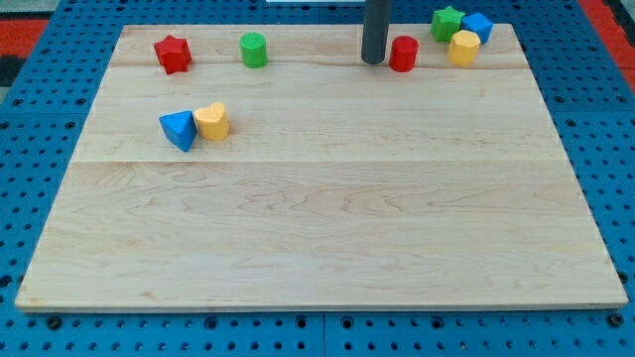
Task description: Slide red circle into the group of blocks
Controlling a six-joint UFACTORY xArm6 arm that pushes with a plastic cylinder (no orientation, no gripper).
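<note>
The red circle (404,53) stands near the view's top, right of centre, on the wooden board (317,228). My tip (373,60) is just to its left, close to or touching its side. To the right of the red circle sits a group of three blocks at the top right corner: a green star (446,22), a blue cube (478,26) and a yellow hexagon (462,47). A small gap separates the red circle from the yellow hexagon.
A red star (173,54) and a green circle (254,49) lie at the top left. A blue triangle (179,129) and a yellow heart (211,121) touch each other at the left. A blue pegboard (605,119) surrounds the board.
</note>
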